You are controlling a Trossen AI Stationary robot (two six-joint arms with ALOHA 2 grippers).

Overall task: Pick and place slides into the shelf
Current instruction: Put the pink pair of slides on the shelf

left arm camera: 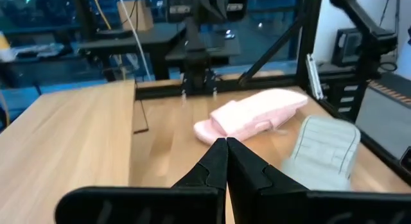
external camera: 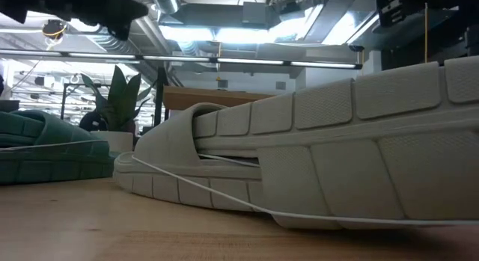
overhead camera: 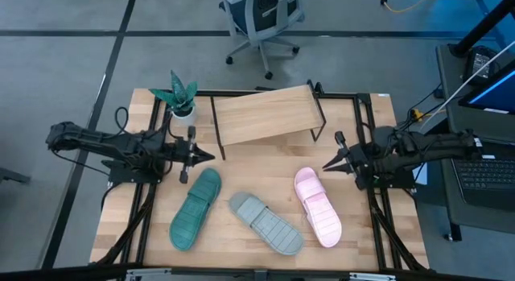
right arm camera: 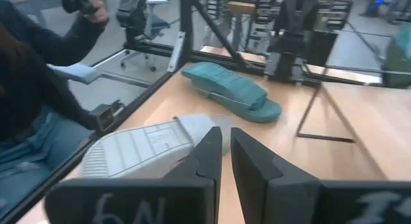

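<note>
The high view alone shows the whole layout: the shelf (overhead camera: 265, 113), a light slanted board on a thin black wire frame, stands bare at the table's far side, and all three slides lie on the table (overhead camera: 129, 208) in front of it. The teal slide (overhead camera: 195, 208) is toward the shelf's left end, the grey slide (overhead camera: 266, 223) in front of its middle, the pink slide (overhead camera: 317, 207) toward its right end. All rest apart, straps up.

The low view shows the grey slide's wide strap and blocky sole edge (very close) and the teal slide at the left, with a potted plant (external camera: 116, 104) behind.

The left gripper (overhead camera: 205, 157) hovers left of the shelf with its fingers (left arm camera: 215, 163) clenched, empty. The right gripper (overhead camera: 330, 163), right of the shelf, has fingers (right arm camera: 209, 153) nearly together with a thin gap, grasping nothing. A person's sleeve (right arm camera: 38, 44) shows beyond the table in the right wrist view.
</note>
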